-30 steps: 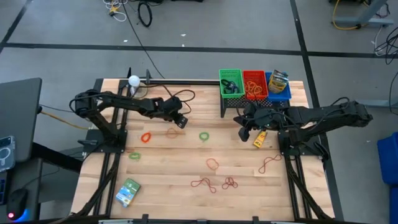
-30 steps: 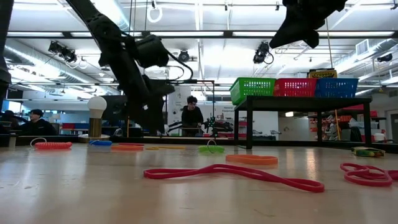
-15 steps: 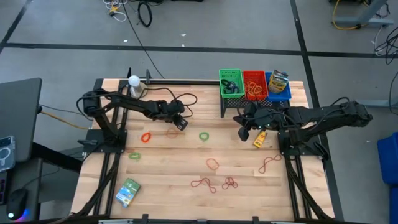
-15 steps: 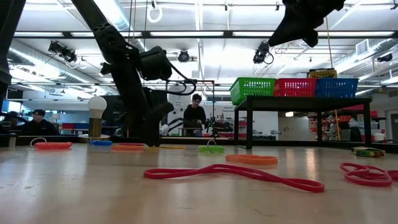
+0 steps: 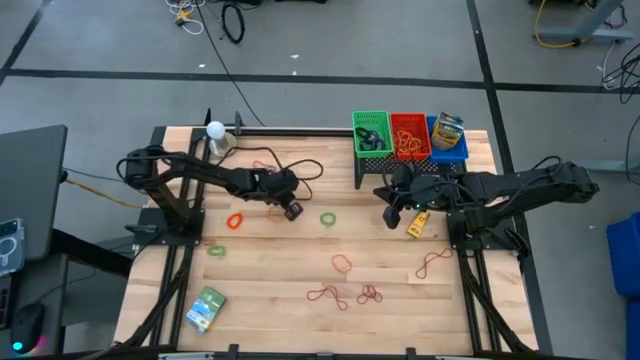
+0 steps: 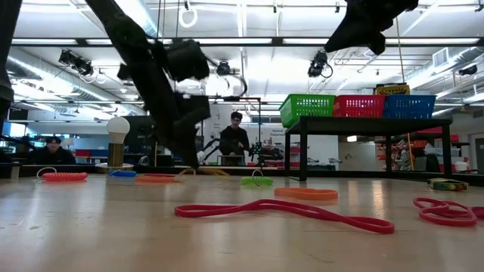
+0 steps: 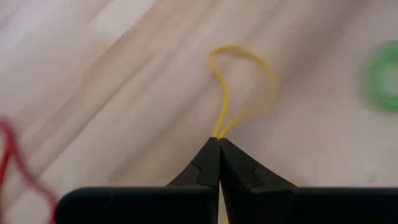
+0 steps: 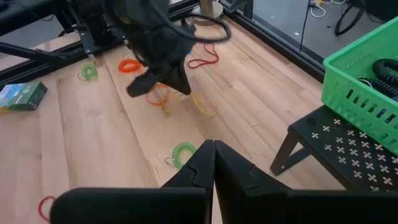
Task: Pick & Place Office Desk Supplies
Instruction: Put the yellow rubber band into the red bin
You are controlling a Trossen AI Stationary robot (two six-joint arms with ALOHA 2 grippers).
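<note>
Fingers on the left gripper [image 7: 218, 142] were spread a second ago, now they're pinched shut on the yellow rubber band [image 7: 242, 87]. Band's stretched into a long loop pointing straight away from the tips, over the table [image 5: 300, 260] centre-left. Right gripper [image 8: 213, 144] is closed, empty, near the green basket [image 8: 367, 81].

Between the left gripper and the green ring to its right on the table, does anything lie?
Bare wood only, in the high view: the left gripper, shut on the yellow rubber band, has nothing between it and the green ring.
</note>
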